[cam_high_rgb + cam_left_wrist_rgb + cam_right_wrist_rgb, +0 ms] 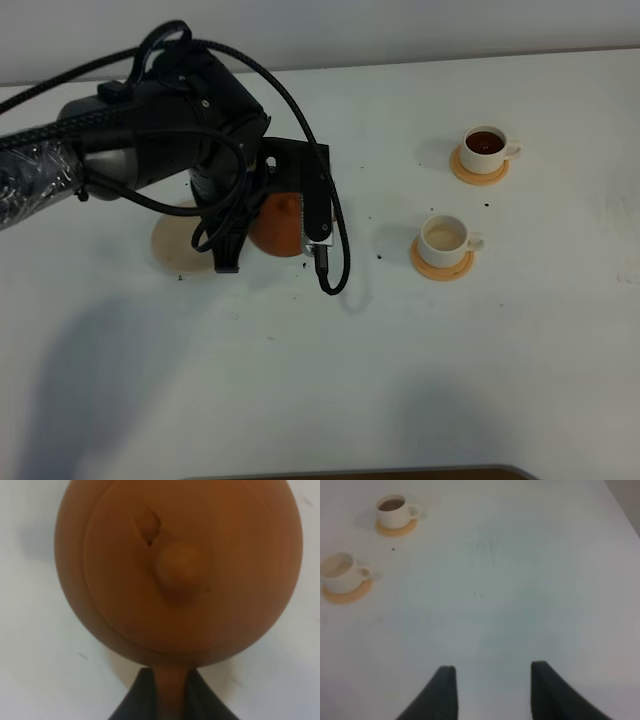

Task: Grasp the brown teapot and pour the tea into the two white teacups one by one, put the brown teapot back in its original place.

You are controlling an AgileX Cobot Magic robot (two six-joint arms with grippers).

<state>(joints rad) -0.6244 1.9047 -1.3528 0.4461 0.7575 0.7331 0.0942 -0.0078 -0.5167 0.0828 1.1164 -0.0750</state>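
Brown clay: the teapot (pixel 281 228) is made of it; it is seen just right of the saucer (pixel 172 246) and off it, half hidden under the left arm (pixel 150 140). It is held up off the table (pixel 300 390).
Left pincer (pixel 170 672): pressed onto the teapot's handle (pixel 170 700), which is pinched between two dark fingers (pixel 137 702).
Lid: seen from straight above in the left wrist view, with its knob (pixel 181 571) near the middle.
Saucer: pale beige, flat on the table, partly covered by the arm.
Far cup (pixel 486 144): filled with dark tea and set on an orange-tan coaster (pixel 478 172), with its handle turned to the right.
Near cup (pixel 445 236): set on its own coaster (pixel 441 264), well right of the teapot. A pale inside is shown; whether tea is in it cannot be told.
Right pincer (pixel 493 667): spread, with only bare white table seen between its fingers (pixel 445 690), well apart from both cups.
Table: white, with a few dark specks (pixel 381 256) scattered between teapot and cups.
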